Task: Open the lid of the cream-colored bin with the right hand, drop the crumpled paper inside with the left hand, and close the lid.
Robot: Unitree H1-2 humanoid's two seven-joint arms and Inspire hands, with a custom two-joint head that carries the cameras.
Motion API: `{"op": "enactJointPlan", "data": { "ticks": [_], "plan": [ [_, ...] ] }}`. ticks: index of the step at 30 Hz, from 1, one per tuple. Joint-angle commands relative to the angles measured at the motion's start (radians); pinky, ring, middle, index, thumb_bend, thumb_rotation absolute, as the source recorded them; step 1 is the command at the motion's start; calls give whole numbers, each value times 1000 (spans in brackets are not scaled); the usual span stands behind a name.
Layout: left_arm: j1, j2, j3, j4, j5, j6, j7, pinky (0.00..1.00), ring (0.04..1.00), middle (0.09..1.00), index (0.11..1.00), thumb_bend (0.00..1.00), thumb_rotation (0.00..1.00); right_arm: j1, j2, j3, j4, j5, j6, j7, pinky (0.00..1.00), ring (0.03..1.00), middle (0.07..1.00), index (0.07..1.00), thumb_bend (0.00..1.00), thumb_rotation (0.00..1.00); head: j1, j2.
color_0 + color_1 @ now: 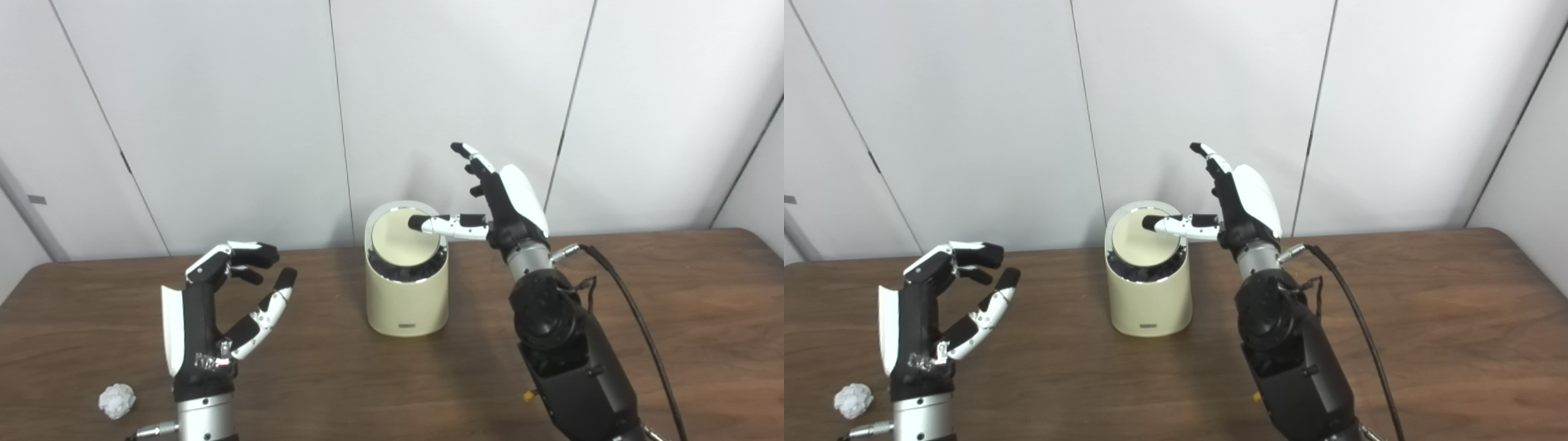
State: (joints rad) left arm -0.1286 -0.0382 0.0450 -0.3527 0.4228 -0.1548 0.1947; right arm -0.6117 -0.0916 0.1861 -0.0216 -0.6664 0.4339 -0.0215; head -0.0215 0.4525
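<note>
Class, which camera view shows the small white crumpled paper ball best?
The left eye view: the small white crumpled paper ball lies clear of the picture's edge, beside the left hand. The right eye view shows it whole too, but nearer the left edge.

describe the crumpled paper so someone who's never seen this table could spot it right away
On the brown wooden table, look at the near left corner, beside the left hand. The small white crumpled paper ball lies there alone, far from the cream-coloured cylindrical bin.

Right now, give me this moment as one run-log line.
right hand: open, thumb on cream-colored bin lid | lid: tilted, dark gap at front | left hand: open, empty | crumpled paper: on table, left of left hand
</note>
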Motion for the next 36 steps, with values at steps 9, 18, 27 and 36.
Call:
{"op": "enactJointPlan", "data": {
  "ticks": [9, 18, 27, 36],
  "plan": [
    [-36, -12, -4, -40, 10, 5, 12, 436, 547, 586, 493, 480, 77, -25, 1, 14, 33, -33, -1, -31, 751, 898, 933, 909, 992, 394, 3, 9],
    [-39, -17, -7, -49, 12, 14, 11, 440, 548, 586, 493, 479, 76, -7, -24, 32, 51, -46, -17, -46, 830, 912, 940, 905, 1000, 309, 7, 15],
    [-40, -29, -14, -61, 16, 26, 7, 444, 551, 587, 493, 480, 77, 4, -45, 72, 66, -108, 15, -42, 870, 934, 940, 911, 995, 314, 10, 19],
    [-44, -37, -20, -57, 21, 28, 13, 441, 551, 587, 493, 480, 76, -8, -19, 70, 74, -104, 20, -53, 880, 932, 949, 918, 973, 362, 13, 16]
  ]
}}
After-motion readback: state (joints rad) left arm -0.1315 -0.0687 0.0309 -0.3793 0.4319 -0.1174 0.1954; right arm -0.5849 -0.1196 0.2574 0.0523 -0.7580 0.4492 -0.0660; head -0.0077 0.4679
